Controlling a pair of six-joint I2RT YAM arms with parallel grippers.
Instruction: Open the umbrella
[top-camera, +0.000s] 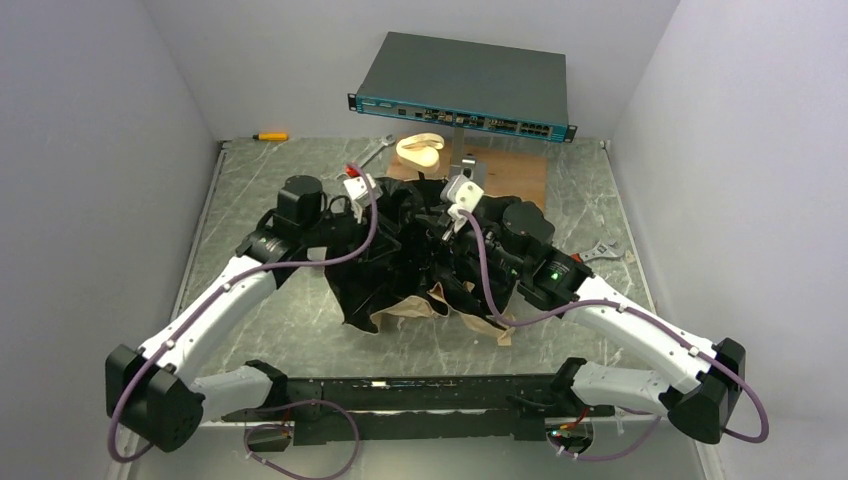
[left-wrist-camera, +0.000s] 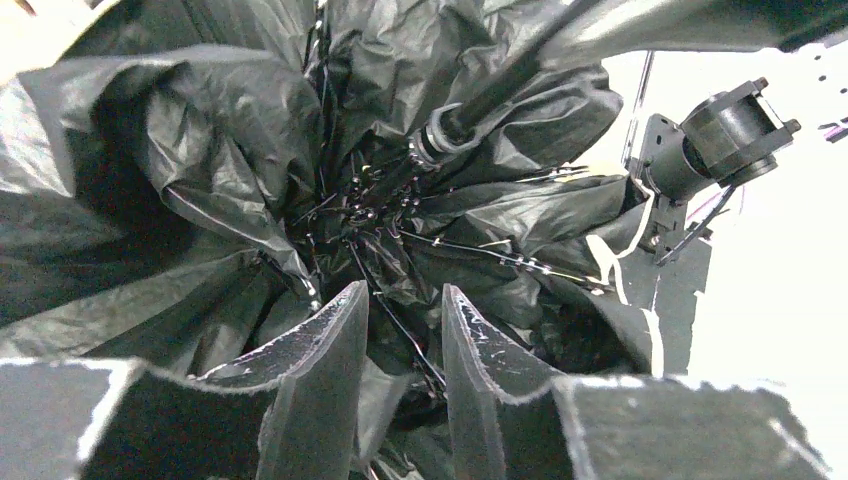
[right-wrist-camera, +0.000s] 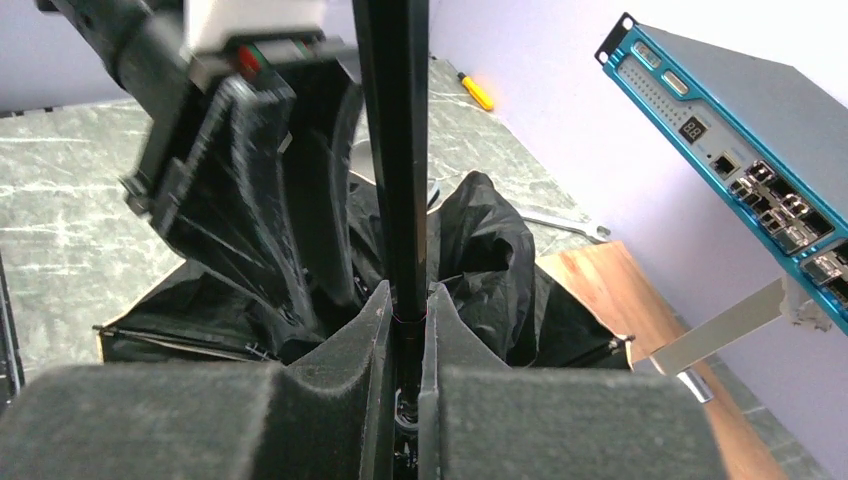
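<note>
Overall grey marbled table (top-camera: 600, 200), white walls (top-camera: 100, 100), umbrella (top-camera: 390, 290) ctr.

High rear view looks down; 2 wrist views crowd the umbrella (left-wrist-camera: 200, 150).

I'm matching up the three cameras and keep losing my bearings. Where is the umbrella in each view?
Top external: the umbrella is at the centre of the picture, black lining up, cream edge on the near side.
Left wrist: it fills the picture, ribs meeting near the centre.
Right wrist: black fabric low centre; its shaft rises between the right fingers.
Shared landmark: that shaft, also upper centre in the left wrist view.
</note>
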